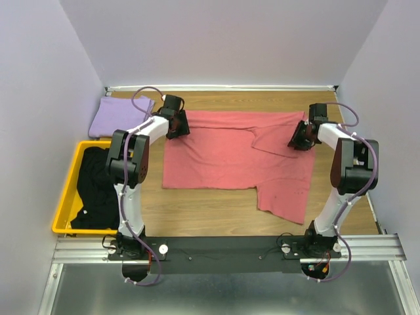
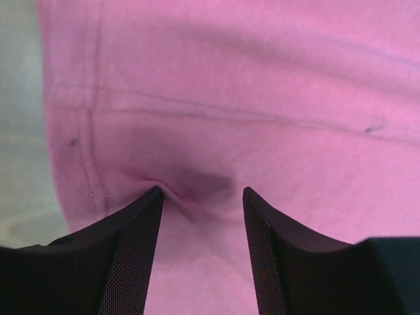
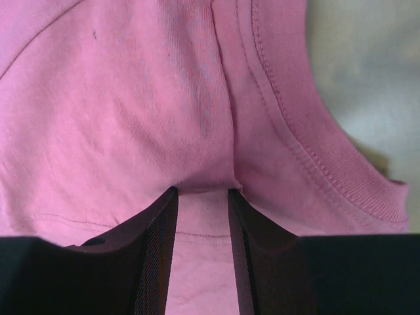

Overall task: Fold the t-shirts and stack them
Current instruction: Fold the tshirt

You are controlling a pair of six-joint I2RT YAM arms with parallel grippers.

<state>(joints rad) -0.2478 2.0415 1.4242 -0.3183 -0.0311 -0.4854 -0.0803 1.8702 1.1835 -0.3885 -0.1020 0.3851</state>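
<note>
Across the middle of the bench [image 1: 216, 210] the salmon-pink t-shirt [image 1: 230, 161] is lying spread out. Left claw [image 2: 202, 197] is part open over its cloth at the upper left corner; right claw [image 3: 202, 191] is part open over a fold near the collar at the upper right. Lavender t-shirt [image 1: 119, 118] is sitting folded at upper left, just above the yellow bin [image 1: 65, 197] holding black t-shirts [image 1: 97, 190].

Bare table [image 1: 197, 210] lies open in front of my salmon-pink t-shirt [image 1: 223, 154], wide enough to pass. On my left the yellow bin [image 1: 65, 197] of black t-shirts [image 1: 95, 187] and the folded lavender t-shirt [image 1: 119, 117] crowd the wall. The shirt's right edge runs close to my right arm [image 1: 348, 170].
</note>
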